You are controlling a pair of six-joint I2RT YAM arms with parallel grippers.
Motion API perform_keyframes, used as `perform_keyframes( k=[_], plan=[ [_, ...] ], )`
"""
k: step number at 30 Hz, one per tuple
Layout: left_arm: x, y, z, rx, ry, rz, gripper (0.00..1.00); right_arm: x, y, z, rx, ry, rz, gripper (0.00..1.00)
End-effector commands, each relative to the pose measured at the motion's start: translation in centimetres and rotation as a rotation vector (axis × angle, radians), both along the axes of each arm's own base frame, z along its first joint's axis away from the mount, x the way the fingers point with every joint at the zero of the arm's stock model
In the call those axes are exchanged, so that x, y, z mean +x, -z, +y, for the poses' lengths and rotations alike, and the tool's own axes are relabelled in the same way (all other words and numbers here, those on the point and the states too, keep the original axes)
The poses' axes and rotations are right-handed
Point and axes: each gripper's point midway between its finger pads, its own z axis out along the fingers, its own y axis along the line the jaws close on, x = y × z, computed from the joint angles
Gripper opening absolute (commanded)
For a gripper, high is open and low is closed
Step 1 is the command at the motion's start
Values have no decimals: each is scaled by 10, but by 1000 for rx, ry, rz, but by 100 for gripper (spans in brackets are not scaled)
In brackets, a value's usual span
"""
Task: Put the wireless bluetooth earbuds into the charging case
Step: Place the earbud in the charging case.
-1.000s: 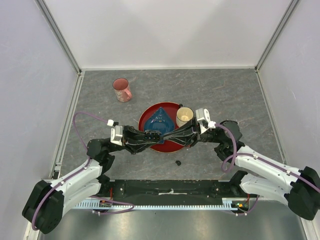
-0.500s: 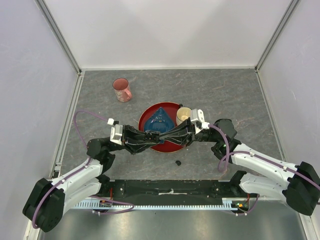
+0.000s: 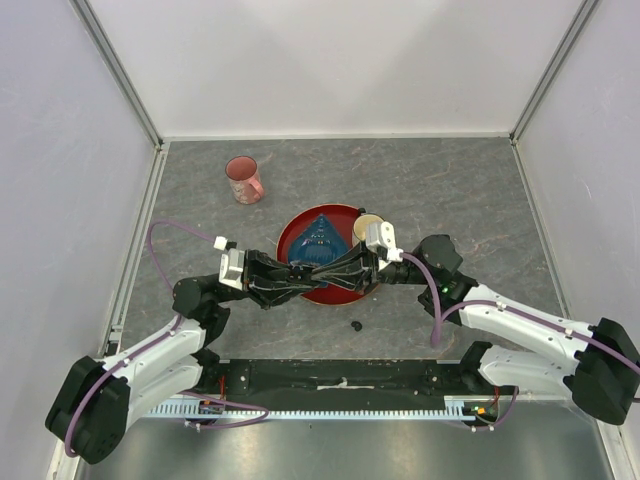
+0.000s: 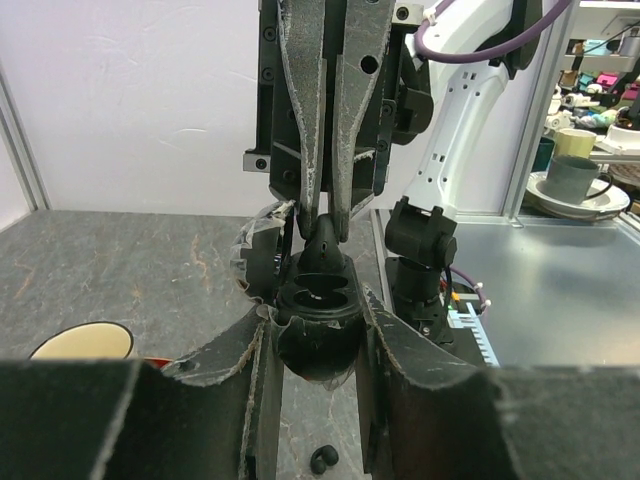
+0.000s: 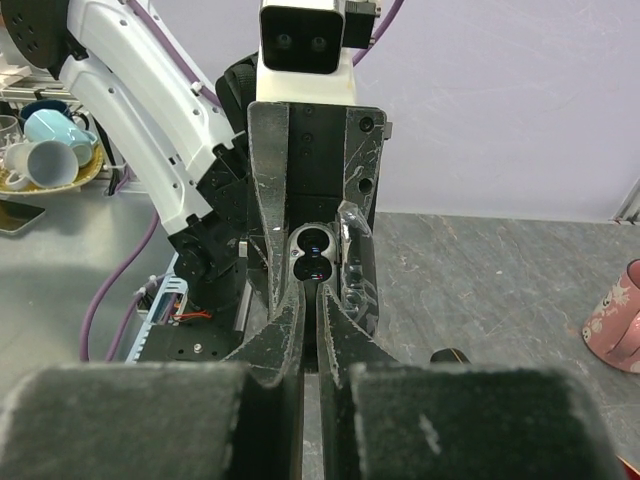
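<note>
Earbud (image 3: 355, 325) lying loose on the table (image 3: 480, 190) just ahead of my arm bases, not handled yet. Past it, my left claw (image 3: 310, 271) is clenched on the case (image 4: 318, 340), holding it up over the near edge of the red plate (image 3: 290, 240). That arm hasn't shifted over the last second. What changed: my right arm slid in from the right, and its wrist camera now covers most of the cream cup (image 3: 366, 219). The right claw (image 4: 322, 222) now meets the left one tip to tip. It is clenched on a second earbud (image 4: 328, 243), pinched by the narrow end. That bud now sits right at the case's open mouth, touching or nearly so; I can't tell if it's seated. I read this as the insertion step under way: approach done, final push and release still to come. The second earbud points fat end first into the case, with its long axis along the right fingers, so roughly left-right across the table. The case mouth faces the right claw, and its wells show in the right wrist view. Beyond, blue thing (image 3: 320, 235) on the plate and pink mug (image 3: 244, 180) far back left, neither in play.
</note>
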Motion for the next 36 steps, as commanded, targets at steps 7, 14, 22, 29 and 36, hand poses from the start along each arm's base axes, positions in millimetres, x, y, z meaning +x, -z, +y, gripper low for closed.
perform_keyframes(
  k=[7, 14, 22, 29, 36],
  plan=[
    [-5, -28, 5, -80, -20, -91, 2, 9, 1, 0, -53, 69, -27, 0],
    [-2, -30, 8, -100, -52, -92, 2, 13, 4, -4, -70, 104, -5, 4],
    [0, -28, 9, -97, -74, -88, 2, 15, -4, -11, -57, 142, -6, 20],
    [2, -25, 8, -78, -74, -87, 2, 21, -20, -13, 5, 185, 2, 34],
    [6, -18, 7, -48, -94, -87, 2, 13, -44, -24, 90, 190, 1, 38]
  ],
)
